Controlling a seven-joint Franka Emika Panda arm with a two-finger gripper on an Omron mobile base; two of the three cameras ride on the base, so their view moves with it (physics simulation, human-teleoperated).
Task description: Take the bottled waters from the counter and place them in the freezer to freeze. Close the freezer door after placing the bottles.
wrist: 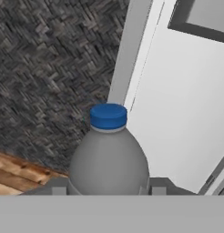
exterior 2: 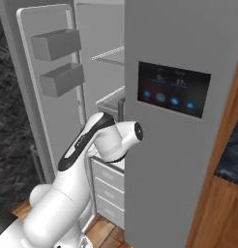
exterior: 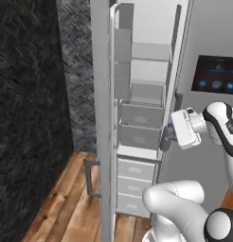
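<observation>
A grey bottle (wrist: pixel 108 164) with a blue cap (wrist: pixel 108 115) is seen right in front of the hand camera. It stands up between the two dark finger tips (wrist: pixel 59 187) of the gripper (wrist: pixel 108 189). The finger tips are pressed to its two sides, so the bottle is held tight by the gripper. The cap points away from the hand.

In the left base view, the gripper (exterior: pixel 166 138) is seen at the end of the white arm (exterior: pixel 218 124). It is held just at the front edge of the open freezer (exterior: pixel 147 101), near the middle shelves. A bit of the blue cap (exterior: pixel 170 125) can be seen beside the hand there. Whether the bottle is already past the edge of the freezer cannot be told.

White shelves and grey bins (exterior: pixel 139 116) are seen inside the freezer, with white drawers (exterior: pixel 133 177) lower down. The freezer door (exterior: pixel 103 118) is swung wide open to the left. In the right base view, two grey bins (exterior 2: pixel 57 44) are seen on the inside of the door (exterior 2: pixel 48 87).

A grey panel with a dark touchscreen (exterior 2: pixel 173 88) is seen to the right of the freezer. Behind the open door, a dark woven wall (exterior: pixel 78 71) is seen. Below it, a brown wooden floor (exterior: pixel 66 208) is seen.
</observation>
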